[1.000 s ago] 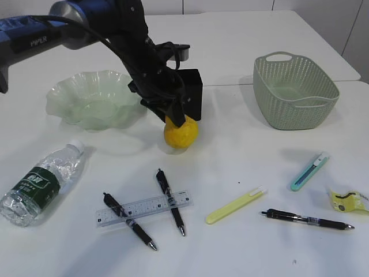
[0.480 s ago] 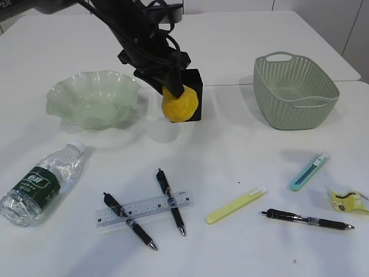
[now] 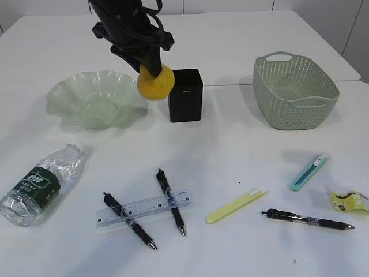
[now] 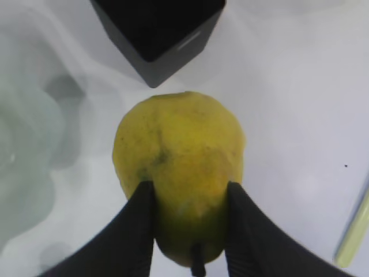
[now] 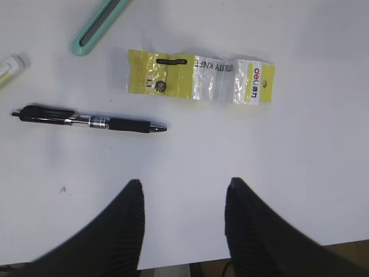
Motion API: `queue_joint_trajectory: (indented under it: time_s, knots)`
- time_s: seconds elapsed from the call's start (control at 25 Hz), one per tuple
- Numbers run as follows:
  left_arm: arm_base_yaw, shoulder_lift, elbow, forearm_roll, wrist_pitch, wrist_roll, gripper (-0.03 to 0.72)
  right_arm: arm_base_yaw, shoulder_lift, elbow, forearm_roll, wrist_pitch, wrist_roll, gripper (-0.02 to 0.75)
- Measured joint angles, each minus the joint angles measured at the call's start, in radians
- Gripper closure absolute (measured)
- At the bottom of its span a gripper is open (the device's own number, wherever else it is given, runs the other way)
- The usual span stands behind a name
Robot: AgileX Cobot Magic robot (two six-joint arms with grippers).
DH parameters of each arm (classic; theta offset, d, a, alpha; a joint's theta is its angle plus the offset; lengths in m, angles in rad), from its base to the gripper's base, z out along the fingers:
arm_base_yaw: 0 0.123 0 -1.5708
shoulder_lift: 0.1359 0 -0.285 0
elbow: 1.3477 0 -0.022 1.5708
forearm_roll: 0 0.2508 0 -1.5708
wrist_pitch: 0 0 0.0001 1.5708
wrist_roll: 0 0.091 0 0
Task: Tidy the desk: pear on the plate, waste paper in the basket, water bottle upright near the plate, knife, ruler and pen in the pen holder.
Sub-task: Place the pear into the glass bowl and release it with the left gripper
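Pear (image 3: 155,82) pinched in left gripper (image 4: 190,231) (stem end half hidden), right gripper (image 5: 181,216) parted, empty.

Yellow pear (image 3: 155,82), pale green plate (image 3: 92,98), black pen holder (image 3: 185,95), grey-green woven-look basket (image 3: 295,91).

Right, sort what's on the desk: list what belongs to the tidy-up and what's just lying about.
Belongs to the job:
pear, held by the left end effector
plate
basket
water bottle, lying down
pen holder
ruler
three pens
two utility knives
waste paper

Just lying about:
nothing.
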Motion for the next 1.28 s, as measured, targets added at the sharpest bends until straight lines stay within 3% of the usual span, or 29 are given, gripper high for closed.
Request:
queue_joint_trajectory:
  time_s: [0.36,0.96,1.28]
  knots:
    - [0.045,-0.033,0.000,0.057,0.004,-0.038,0.465,0.000,0.000,0.000,0.000,0.001,0.000,0.367]
    - [0.266,-0.039,0.000,0.095,0.004,-0.040,0.465,0.000,0.000,0.000,0.000,0.005,0.000,0.367]
    - [0.305,0.013,0.000,0.109,0.004,-0.033,0.465,0.000,0.000,0.000,0.020,0.068,0.000,0.369]
